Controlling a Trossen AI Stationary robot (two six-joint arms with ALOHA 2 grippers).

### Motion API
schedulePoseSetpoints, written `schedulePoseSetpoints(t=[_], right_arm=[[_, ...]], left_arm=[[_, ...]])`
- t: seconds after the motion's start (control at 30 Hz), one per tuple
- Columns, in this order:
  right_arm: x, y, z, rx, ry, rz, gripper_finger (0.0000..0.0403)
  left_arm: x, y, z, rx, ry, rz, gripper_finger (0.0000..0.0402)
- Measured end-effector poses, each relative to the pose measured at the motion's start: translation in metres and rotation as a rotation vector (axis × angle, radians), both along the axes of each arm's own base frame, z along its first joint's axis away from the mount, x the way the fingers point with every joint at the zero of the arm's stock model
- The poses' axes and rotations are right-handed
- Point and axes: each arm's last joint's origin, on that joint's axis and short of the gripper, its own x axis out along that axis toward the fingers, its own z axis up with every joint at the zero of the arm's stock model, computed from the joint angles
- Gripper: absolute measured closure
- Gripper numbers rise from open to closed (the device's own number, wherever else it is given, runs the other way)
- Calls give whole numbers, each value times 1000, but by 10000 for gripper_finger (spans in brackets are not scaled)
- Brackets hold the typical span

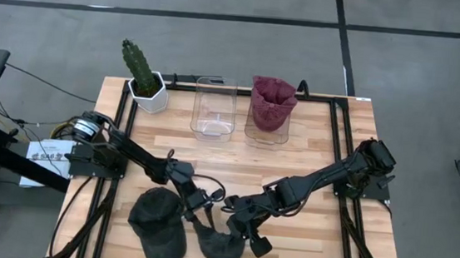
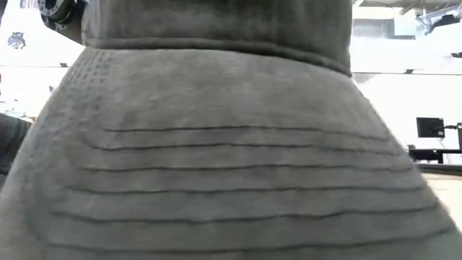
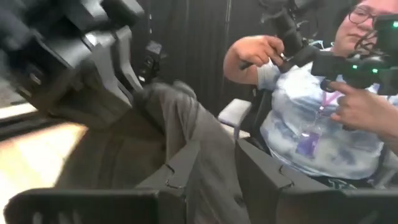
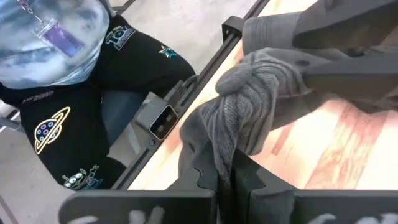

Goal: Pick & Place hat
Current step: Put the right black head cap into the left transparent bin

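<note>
A dark grey knit beanie (image 1: 221,247) is held up above the table's near edge, between my two grippers. My left gripper (image 1: 203,213) stands at its left upper rim, my right gripper (image 1: 238,227) at its right upper rim, and only the right one is shut on it. Left of it a dark grey brimmed cap (image 1: 158,221) rests flat on the table. The cap's stitched brim (image 2: 231,159) fills the low view. A maroon hat (image 1: 272,101) sits in a clear container (image 1: 266,134) at the far side. My left gripper has a fold of the beanie's grey cloth (image 3: 208,168) between its two part-open fingers (image 3: 180,171), coming nearly level from the table's left. The cloth rises in a ridge away from the fingers. My right gripper pinches the beanie's bunched ribbed edge (image 4: 231,140) between its nearly closed fingers (image 4: 249,177), slanting down from the table's right. Several layers are gathered there, and the rest of the beanie hangs down.
An empty clear container (image 1: 214,107) stands beside the one with the maroon hat, and a cactus in a white pot (image 1: 145,80) stands at the far left corner. A seated person (image 3: 323,118) is just beyond the near edge. Bare wood (image 1: 235,163) lies mid-table.
</note>
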Motion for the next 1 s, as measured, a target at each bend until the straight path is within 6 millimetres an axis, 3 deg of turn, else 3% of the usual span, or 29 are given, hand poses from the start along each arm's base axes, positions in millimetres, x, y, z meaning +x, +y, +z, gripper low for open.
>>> schedulePoseSetpoints(t=[0.63, 0.87, 1.0], right_arm=[[-1, 2, 0, -28, -14, -24, 403], [0, -2, -2, -39, 7, -34, 403], [0, -3, -2, -40, 10, -35, 403]], left_arm=[[6, 11, 2, 3, 19, 206, 303], [1, 4, 2, -41, 77, 20, 303], [0, 3, 1, -54, 103, 8, 303]])
